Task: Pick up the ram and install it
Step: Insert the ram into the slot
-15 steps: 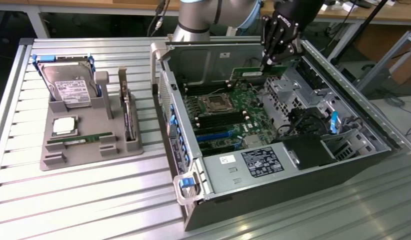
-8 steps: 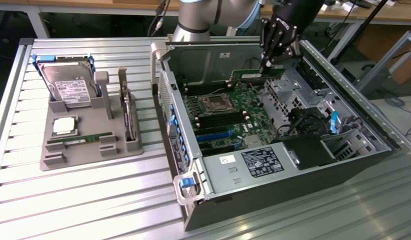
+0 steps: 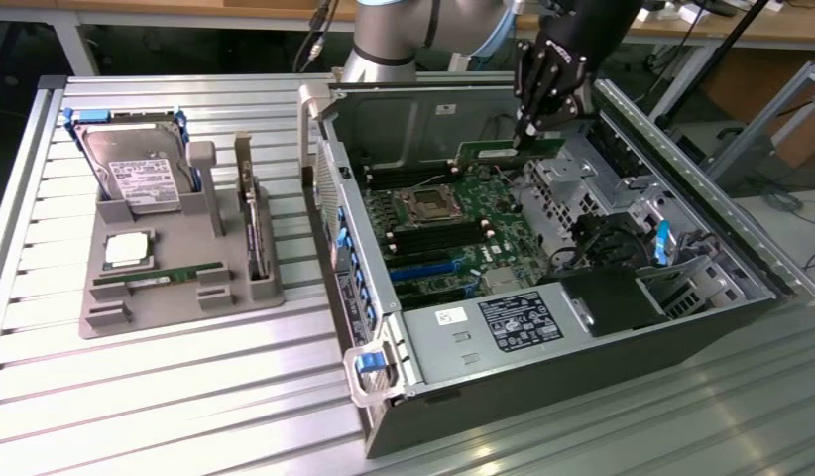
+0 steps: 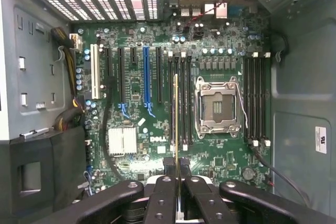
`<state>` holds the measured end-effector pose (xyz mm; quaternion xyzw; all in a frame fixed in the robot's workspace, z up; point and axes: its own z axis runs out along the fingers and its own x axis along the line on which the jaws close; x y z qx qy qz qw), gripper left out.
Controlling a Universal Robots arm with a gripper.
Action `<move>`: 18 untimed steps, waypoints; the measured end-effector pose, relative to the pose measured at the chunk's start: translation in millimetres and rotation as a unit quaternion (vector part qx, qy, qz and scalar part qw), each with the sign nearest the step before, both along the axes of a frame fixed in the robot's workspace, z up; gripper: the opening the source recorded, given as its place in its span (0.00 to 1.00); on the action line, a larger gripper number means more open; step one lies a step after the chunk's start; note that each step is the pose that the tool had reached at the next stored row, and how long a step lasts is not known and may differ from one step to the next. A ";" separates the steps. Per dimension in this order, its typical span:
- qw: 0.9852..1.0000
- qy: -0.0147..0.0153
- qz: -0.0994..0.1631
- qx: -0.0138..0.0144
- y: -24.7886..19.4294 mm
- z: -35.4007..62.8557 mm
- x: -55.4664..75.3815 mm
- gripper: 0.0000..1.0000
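Ram is clamped edge-down in our end effector; we hover over the motherboard slots, inside the open computer case.

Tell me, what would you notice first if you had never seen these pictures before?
The big open computer case in the middle grabs the eye first, with its green motherboard full of slots. Above that board, the black gripper holds the ram, a thin green stick. On the exterior view's left, a gray tray carries a silver hard drive and a square processor chip.
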<state>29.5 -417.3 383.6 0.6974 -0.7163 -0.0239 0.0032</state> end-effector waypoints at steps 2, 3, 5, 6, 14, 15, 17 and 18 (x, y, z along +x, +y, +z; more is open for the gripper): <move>1.000 0.000 0.000 0.000 0.0 -1.3 0.0 0.13; 1.000 0.000 0.000 0.000 0.0 -1.8 0.0 0.13; 1.000 0.000 0.000 0.000 0.0 -3.1 0.0 0.13; 1.000 0.000 0.000 0.000 0.0 -3.8 0.0 0.13; 1.000 0.000 0.000 0.000 0.0 -8.5 0.0 0.13; 1.000 0.000 0.000 0.000 0.0 -9.0 0.0 0.13; 1.000 0.000 0.000 0.000 0.0 -10.0 0.0 0.13; 1.000 0.000 0.000 0.000 0.0 -10.7 0.0 0.13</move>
